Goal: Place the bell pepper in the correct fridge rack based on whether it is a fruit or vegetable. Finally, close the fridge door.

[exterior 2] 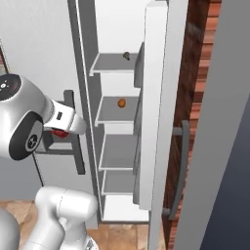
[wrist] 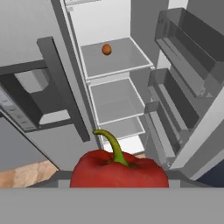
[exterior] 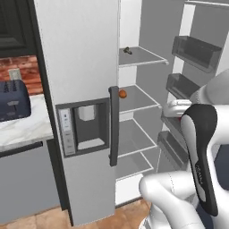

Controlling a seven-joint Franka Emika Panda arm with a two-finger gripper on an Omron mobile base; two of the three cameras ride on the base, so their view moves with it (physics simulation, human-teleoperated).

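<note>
Inside, orange fruit (wrist: pixel 106 49) on second shelf (wrist: pixel 120 61)

The bell pepper (wrist: pixel 119 171) is glossy red with a curved yellow-green stem. The fridge rack (exterior: pixel 142 56) is pale grey, like the lower shelves (exterior: pixel 136 99), and carries a small dark item (exterior: pixel 127 50). At about two o'clock from the dispenser a small round fruit (exterior: pixel 122 94) is orange. The fridge door (exterior 2: pixel 215 122) is plain silver-grey with a dark bar handle (exterior 2: pixel 181 166); its bins (exterior: pixel 195 51) are dark and translucent. The left door (exterior: pixel 78 89) is light grey with a charcoal dispenser (exterior: pixel 82 126). The toaster (exterior: pixel 13 100) is navy, the worktop (exterior: pixel 22 127) white marbled, the wall (exterior: pixel 27 71) red brick, the floor (exterior: pixel 44 219) tan.
</note>
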